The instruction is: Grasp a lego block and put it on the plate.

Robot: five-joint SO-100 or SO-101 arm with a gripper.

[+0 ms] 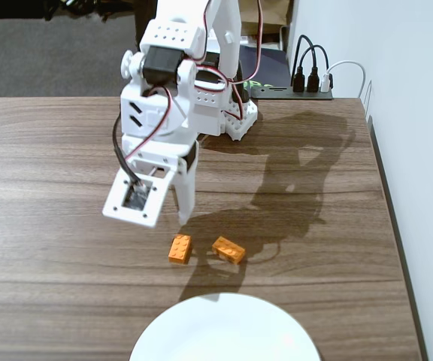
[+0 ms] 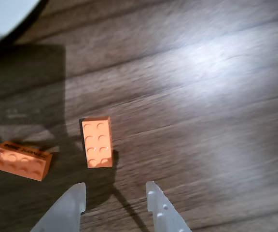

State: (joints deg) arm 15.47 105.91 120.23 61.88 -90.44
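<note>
Only my wrist view showed my pincer [image 2: 115, 191] apart above the lego block [image 2: 98, 142]; the plate [image 2: 4, 17] was cut off.

The white arm [image 1: 179, 90] leans down from 12 o'clock; its wrist is bent downward. The gripper [image 2: 115, 191] hangs with jaws parted, gripping nothing; in the wrist view the fingertips [image 2: 76, 193] enter from 6 o'clock.

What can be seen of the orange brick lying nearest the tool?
The brick is a small orange block of glossy plastic, two by four studs, lying flat, studs up, on the wooden table. In the wrist view its long side runs roughly up and down, just ahead of the open tool, which does not touch it. A second orange brick lies apart, also studs up. The white plate is close by, not touching.
</note>
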